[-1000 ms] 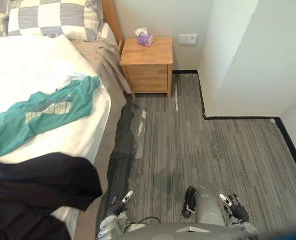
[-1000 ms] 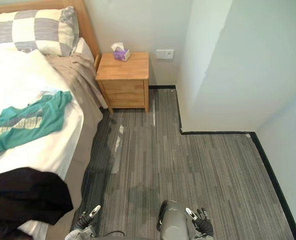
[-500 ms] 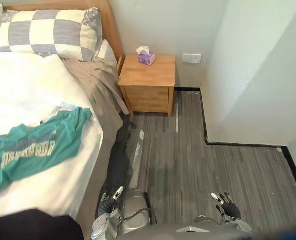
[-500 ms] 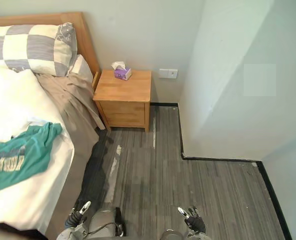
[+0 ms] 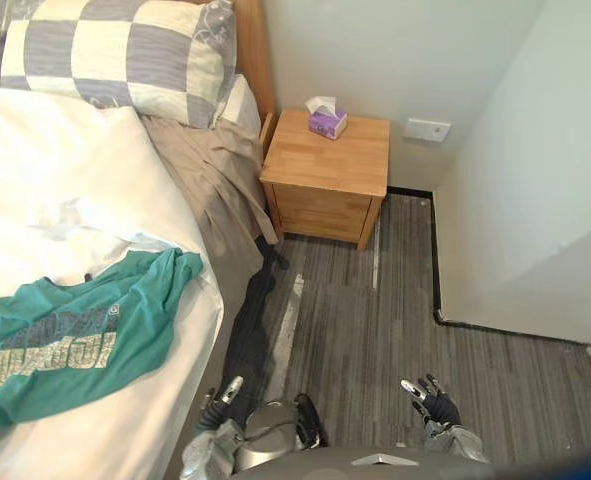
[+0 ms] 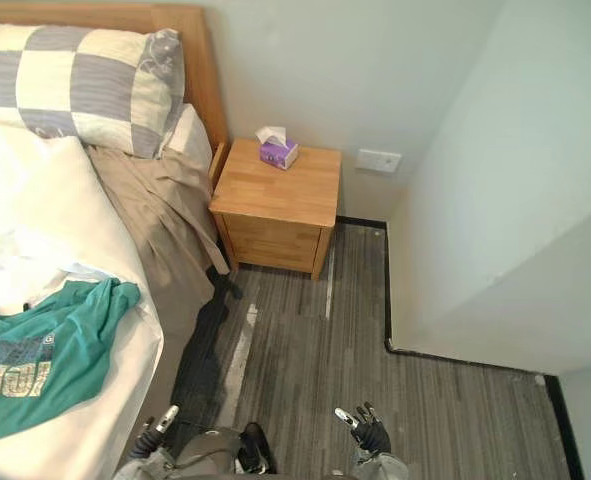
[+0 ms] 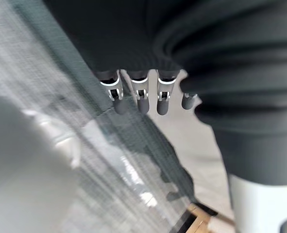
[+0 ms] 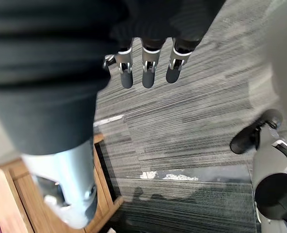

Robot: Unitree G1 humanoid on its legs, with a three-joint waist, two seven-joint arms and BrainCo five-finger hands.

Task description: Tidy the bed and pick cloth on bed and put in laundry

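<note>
On bed (image 5: 65,180), teal shirt (image 5: 75,340) lies left of both hands, long axis running toward the edge. Left hand (image 5: 223,397) is nearer; right hand (image 5: 431,402) is well apart. Both hang empty, fingers relaxed.

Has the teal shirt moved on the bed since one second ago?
No. The teal shirt keeps its corner at the edge of the bed; only the camera shifted.

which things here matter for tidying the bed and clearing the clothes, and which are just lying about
For the job: teal shirt, white duvet, checked pillow, tan sheet hanging off the side.
Just lying about: wooden nightstand, tissue box on it, wall switch.
</note>
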